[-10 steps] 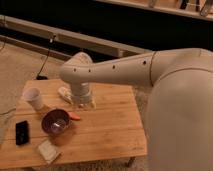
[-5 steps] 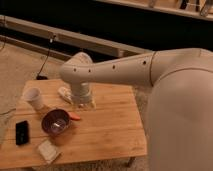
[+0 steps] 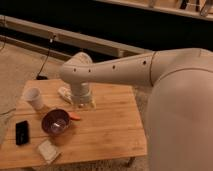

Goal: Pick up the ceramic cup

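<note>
The ceramic cup (image 3: 34, 97) is small, white and handleless. It stands upright near the far left of the wooden table (image 3: 110, 125). My gripper (image 3: 83, 104) hangs from the white arm (image 3: 115, 72) down over the middle of the table. It is to the right of the cup, about a cup's width or two away, and not touching it. A wide dark purple bowl (image 3: 55, 122) sits in front of the cup, to the lower left of the gripper.
A small orange item (image 3: 75, 117) lies just right of the bowl. A black phone (image 3: 21, 132) lies at the table's left edge and a pale packet (image 3: 48, 150) at the front left. A white object (image 3: 64, 93) lies beside the gripper. Cables run across the carpet behind.
</note>
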